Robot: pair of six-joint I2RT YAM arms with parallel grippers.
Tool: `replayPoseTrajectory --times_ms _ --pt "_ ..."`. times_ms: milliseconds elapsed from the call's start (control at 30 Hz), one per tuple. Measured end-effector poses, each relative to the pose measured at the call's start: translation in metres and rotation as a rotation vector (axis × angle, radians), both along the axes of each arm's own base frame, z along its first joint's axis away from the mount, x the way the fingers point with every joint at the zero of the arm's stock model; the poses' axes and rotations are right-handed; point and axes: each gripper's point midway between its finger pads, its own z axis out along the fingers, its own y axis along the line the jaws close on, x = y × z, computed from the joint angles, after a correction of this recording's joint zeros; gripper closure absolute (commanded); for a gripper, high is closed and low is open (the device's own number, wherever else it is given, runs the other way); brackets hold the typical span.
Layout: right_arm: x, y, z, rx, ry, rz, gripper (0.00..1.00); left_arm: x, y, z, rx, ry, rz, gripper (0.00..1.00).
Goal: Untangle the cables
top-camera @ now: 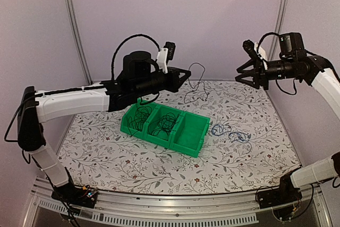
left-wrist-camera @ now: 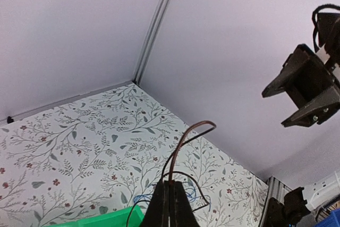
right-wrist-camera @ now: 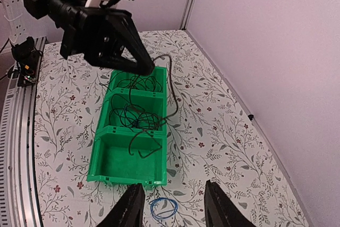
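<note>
Floral-print table (top-camera: 106, 147) carried a green bin (top-camera: 159, 141). Left gripper (top-camera: 187, 74): hung above bin's far end, jaws pinched on thin black cable (top-camera: 199, 81). Tangled black cables (top-camera: 159, 122): lay in bin's left and middle compartments, possibly joined to that strand. Blue cable (top-camera: 231, 132): lay just right of bin. Right gripper (top-camera: 237, 75): hung high right of bin, jaws parted, empty.

The left arm (top-camera: 74, 101) stretched out level, the left fingers (left-wrist-camera: 161, 209) pinched tight; the right arm (top-camera: 325, 82) was raised high, the right fingers (right-wrist-camera: 129, 209) parted.

Bright diffuse light; faint shadows; wrist cams sl. blurry.
</note>
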Motion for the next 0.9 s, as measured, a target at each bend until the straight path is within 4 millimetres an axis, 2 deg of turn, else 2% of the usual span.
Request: replayPoseTrajectory --times_ms 167,267,367,433,533,633,900 --pt "-0.001 -0.005 -0.048 -0.03 0.143 -0.038 0.57 0.019 0.086 0.021 0.012 -0.004 0.213 1.0" --pt "-0.002 -0.008 -0.062 -0.037 0.191 -0.054 0.57 0.024 0.133 0.023 0.033 0.0 0.33 1.0" --pt "-0.001 -0.009 -0.067 -0.042 0.206 -0.066 0.57 0.027 0.175 0.005 0.091 0.029 0.433 1.0" --pt "-0.001 -0.011 -0.067 -0.048 0.202 -0.076 0.57 0.027 0.197 -0.014 0.134 0.057 0.482 1.0" --pt "-0.001 -0.013 -0.067 -0.058 0.198 -0.085 0.57 0.031 0.22 -0.046 0.197 0.103 0.537 1.0" --pt "0.0 -0.014 -0.069 -0.069 0.197 -0.093 0.57 0.036 0.233 -0.079 0.263 0.153 0.573 1.0" --pt "0.0 -0.018 -0.078 -0.093 0.218 -0.11 0.56 0.06 0.239 -0.162 0.433 0.265 0.635 1.0"
